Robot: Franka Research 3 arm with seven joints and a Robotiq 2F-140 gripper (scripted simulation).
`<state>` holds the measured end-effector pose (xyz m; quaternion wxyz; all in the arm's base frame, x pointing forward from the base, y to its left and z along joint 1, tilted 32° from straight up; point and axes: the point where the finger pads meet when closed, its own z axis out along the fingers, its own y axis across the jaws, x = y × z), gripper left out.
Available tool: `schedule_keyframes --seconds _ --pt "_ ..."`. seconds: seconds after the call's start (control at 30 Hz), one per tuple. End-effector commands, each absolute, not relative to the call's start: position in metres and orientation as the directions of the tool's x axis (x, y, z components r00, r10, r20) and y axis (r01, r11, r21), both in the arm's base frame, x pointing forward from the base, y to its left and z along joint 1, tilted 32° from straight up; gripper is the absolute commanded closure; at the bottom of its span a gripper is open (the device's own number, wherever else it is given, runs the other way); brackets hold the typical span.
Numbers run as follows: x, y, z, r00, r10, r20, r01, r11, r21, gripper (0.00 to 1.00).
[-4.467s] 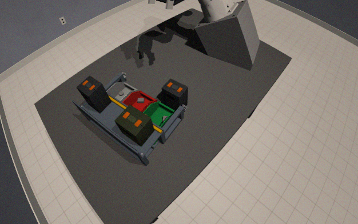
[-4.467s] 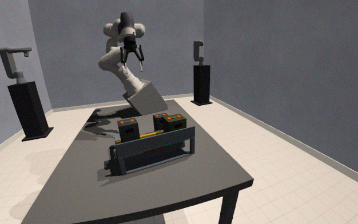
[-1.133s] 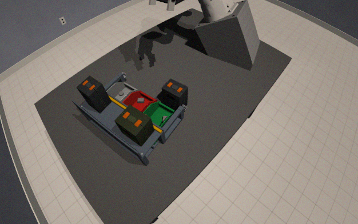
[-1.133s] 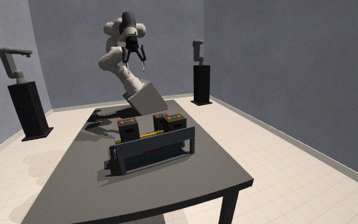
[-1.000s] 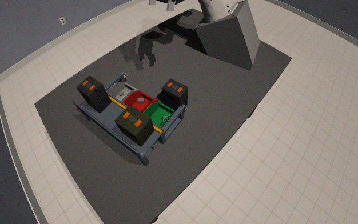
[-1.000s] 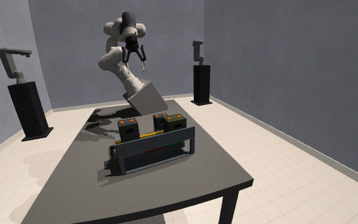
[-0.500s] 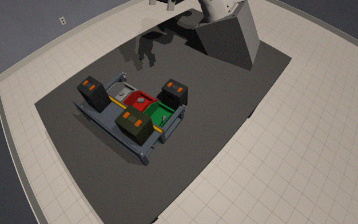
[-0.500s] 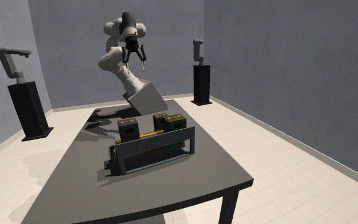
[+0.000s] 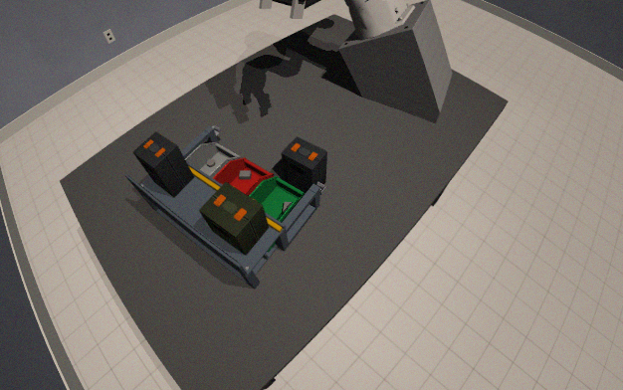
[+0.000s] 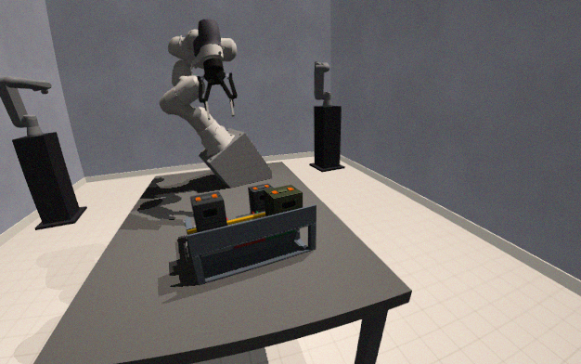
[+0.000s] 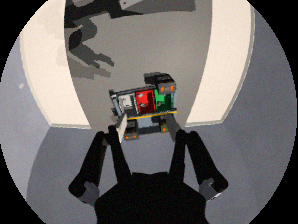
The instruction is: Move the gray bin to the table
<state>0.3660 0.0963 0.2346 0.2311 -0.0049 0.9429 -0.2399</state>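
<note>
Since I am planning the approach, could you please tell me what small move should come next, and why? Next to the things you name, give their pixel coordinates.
I would bring the pincer (image 9: 281, 10) (image 10: 221, 116) (image 11: 146, 118) down toward the gray open bin (image 9: 203, 158) (image 11: 126, 103), probably keeping it open: it hangs high above the table with nothing between its fingers, and the bin sits in the shelf beside the red open bin (image 9: 230, 175) (image 11: 145, 106).

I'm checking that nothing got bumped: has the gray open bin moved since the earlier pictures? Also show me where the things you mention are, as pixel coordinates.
No; the gray open bin (image 9: 204, 155) (image 11: 126, 102) sits beside the red bin (image 9: 234, 180) (image 11: 145, 103) as before.
</note>
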Motion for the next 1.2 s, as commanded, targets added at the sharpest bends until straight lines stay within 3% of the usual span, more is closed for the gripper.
schedule_keyframes --seconds 0.0,0.33,0.5,0.93,1.07,1.17 --pt "0.366 0.0963 0.2347 -0.893 -0.12 -0.434 0.102 0.885 -0.455 0.43" --pt "0.366 0.0963 0.2347 -0.893 -0.12 -0.434 0.102 0.885 -0.455 0.43" --pt "0.366 0.0963 0.2347 -0.855 0.121 -0.504 0.344 0.86 -0.377 0.43" --pt "0.3675 0.096 0.2361 -0.852 0.129 -0.508 0.355 0.854 -0.379 0.43" --pt "0.3649 0.0965 0.2337 -0.775 0.313 -0.548 0.534 0.789 -0.305 0.43" --pt "0.3649 0.0965 0.2337 -0.775 0.313 -0.548 0.534 0.789 -0.305 0.43"
